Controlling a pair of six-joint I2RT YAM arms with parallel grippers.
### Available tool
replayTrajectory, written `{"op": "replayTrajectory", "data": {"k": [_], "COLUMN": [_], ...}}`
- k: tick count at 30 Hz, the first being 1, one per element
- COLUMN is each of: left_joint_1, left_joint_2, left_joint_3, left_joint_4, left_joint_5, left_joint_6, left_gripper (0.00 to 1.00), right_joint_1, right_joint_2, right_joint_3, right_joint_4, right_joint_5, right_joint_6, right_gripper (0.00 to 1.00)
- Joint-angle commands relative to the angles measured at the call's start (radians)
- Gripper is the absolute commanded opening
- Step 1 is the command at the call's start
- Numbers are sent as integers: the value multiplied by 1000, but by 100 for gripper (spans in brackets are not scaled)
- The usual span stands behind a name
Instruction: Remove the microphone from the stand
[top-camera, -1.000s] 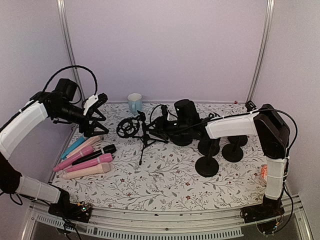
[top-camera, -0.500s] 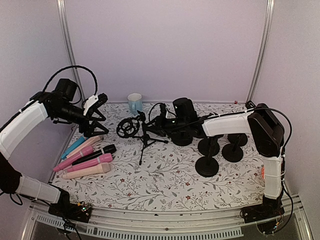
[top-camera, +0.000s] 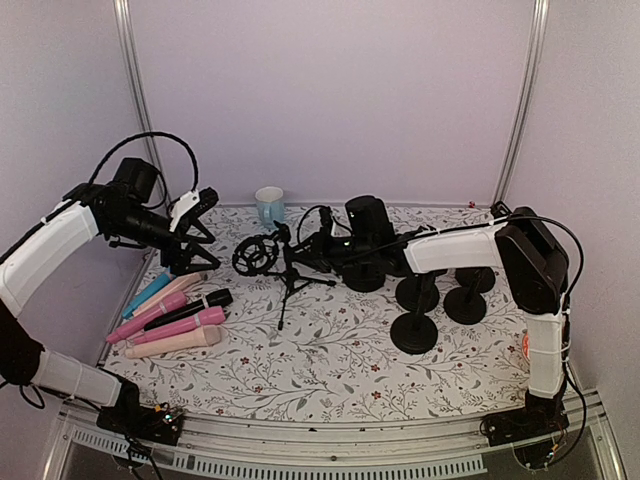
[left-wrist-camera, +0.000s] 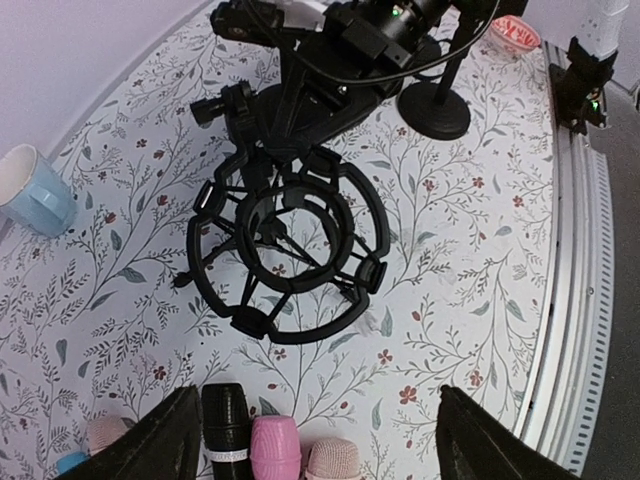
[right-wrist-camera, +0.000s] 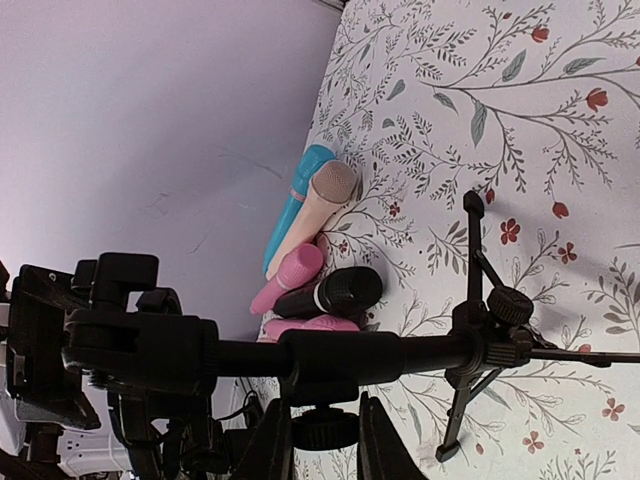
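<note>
Microphones (top-camera: 170, 318) lie bunched on the left of the table (top-camera: 330, 370). None sits in the stand (top-camera: 290, 278), and its ring mount (left-wrist-camera: 285, 245) shows empty in the left wrist view. The right gripper (right-wrist-camera: 322, 440) reaches in from the right with its fingers drawn together on the stand's boom joint, in my judgement to steady or shift it. The left gripper (left-wrist-camera: 320, 440) hangs over the microphones with its fingers wide apart and holds nothing. I cannot tell which microphone came from the mount.

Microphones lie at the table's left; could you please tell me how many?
6, clustered at the table's left edge, far to near: blue, beige, pink, black, second pink, second beige. More may hide behind the right arm.
</note>
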Motion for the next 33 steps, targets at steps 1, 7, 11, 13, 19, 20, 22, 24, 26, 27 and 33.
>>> {"op": "replayTrajectory", "data": {"k": [1, 7, 11, 13, 19, 20, 22, 24, 26, 27, 33], "left_joint_1": [-30, -80, -100, -105, -109, -110, -109, -109, -110, -109, -109], "left_joint_2": [22, 59, 88, 95, 99, 99, 99, 100, 103, 105, 108], "left_joint_3": [-24, -44, -55, -54, -56, -59, -65, -69, -72, -73, -67], "left_joint_4": [28, 70, 97, 107, 116, 118, 122, 126, 129, 131, 131], "left_joint_5": [22, 10, -3, -7, -23, -26, -31, -35, -39, -42, -51], "left_joint_6": [-21, -50, -65, -69, -69, -69, -69, -69, -69, -69, -67], "left_gripper": [81, 79, 78, 78, 77, 77, 77, 77, 77, 77, 76], "right_joint_1": [17, 58, 90, 108, 172, 184, 205, 220, 228, 232, 234], "right_joint_2": [-32, -47, -49, -49, -41, -41, -41, -46, -60, -71, -149], "right_joint_3": [-18, 6, 19, 29, 83, 90, 104, 114, 115, 117, 138], "right_joint_4": [-6, -140, -201, -222, -261, -262, -264, -261, -247, -239, -214], "right_joint_5": [65, 241, 373, 442, 652, 686, 747, 795, 800, 805, 726], "right_joint_6": [-50, -189, -285, -339, -521, -569, -628, -679, -705, -718, -737], "right_gripper": [3, 0, 0, 0, 0, 0, 0, 1, 7, 12, 46]}}
